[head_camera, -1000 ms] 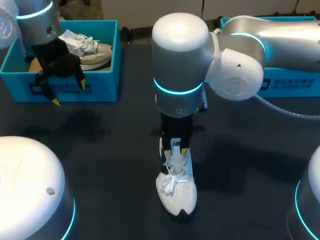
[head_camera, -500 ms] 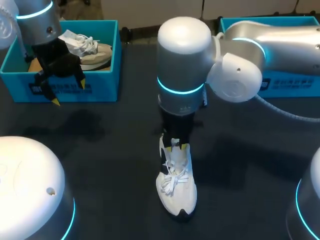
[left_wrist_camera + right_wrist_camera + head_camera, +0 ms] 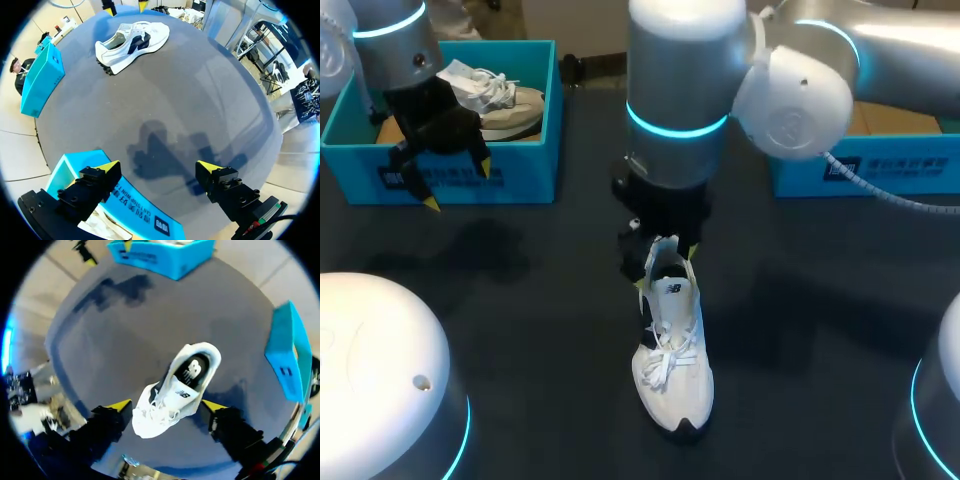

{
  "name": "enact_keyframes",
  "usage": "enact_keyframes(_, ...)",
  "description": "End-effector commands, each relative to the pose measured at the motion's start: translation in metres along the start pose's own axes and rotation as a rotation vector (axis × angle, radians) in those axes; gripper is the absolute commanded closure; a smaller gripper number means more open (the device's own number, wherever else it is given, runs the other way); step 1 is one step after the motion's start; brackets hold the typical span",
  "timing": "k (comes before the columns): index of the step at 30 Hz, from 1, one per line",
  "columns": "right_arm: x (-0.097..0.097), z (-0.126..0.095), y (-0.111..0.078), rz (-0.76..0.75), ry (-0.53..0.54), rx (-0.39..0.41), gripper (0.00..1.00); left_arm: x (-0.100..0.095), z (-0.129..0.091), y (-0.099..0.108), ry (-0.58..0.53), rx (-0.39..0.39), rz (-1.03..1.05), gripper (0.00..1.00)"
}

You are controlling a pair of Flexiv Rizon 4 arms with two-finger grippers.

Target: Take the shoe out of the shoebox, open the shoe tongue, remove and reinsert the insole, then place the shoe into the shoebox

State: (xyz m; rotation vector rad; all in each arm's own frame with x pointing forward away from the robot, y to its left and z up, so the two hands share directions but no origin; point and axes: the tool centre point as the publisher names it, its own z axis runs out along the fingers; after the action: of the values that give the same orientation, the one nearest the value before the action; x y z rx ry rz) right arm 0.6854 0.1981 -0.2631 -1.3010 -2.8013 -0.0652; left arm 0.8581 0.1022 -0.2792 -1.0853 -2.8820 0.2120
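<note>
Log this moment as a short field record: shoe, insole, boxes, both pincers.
shoe: white, upright on the table, out of the boxes
insole: dark, visible inside the shoe's opening
right pincer: open, over the shoe, one finger on each side, not gripping
left pincer: open, empty, in front of the left shoebox
second shoe: lying in the left shoebox
right shoebox: far right, partly hidden by the right arm

White shoe (image 3: 672, 370) with dark trim stands upright on its sole at mid-surface, toe toward the near edge, laced, dark insole (image 3: 192, 371) seated inside. Open teal shoebox (image 3: 880, 172) sits at far right corner. Second shoebox (image 3: 525, 170), at far left corner, holds another sneaker (image 3: 505, 100).
</note>
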Motion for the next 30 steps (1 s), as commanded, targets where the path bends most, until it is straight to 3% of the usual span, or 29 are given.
enact_keyframes(1,-0.006,0.005,0.003,-0.463,0.249,0.055,0.00,0.000,0.000,0.000,0.002,-0.003,0.001,0.00)
enact_keyframes(5,-0.006,0.005,0.003,-0.463,0.249,0.055,0.00,0.000,0.000,0.000,0.002,-0.003,0.001,0.00)
enact_keyframes(6,-0.002,0.010,0.011,-0.458,0.200,0.129,0.00,0.000,0.000,0.000,0.002,-0.003,0.001,0.00)
enact_keyframes(10,0.003,0.011,0.025,-0.543,0.075,0.195,0.00,0.000,0.000,0.000,0.002,-0.003,0.001,0.00)
enact_keyframes(21,-0.010,0.010,0.045,-0.645,-0.144,0.129,0.00,0.000,0.000,0.000,0.002,-0.003,0.001,0.00)
enact_keyframes(30,-0.040,0.026,0.061,-0.674,-0.180,0.114,0.00,0.000,0.000,0.000,0.002,-0.003,0.001,0.00)
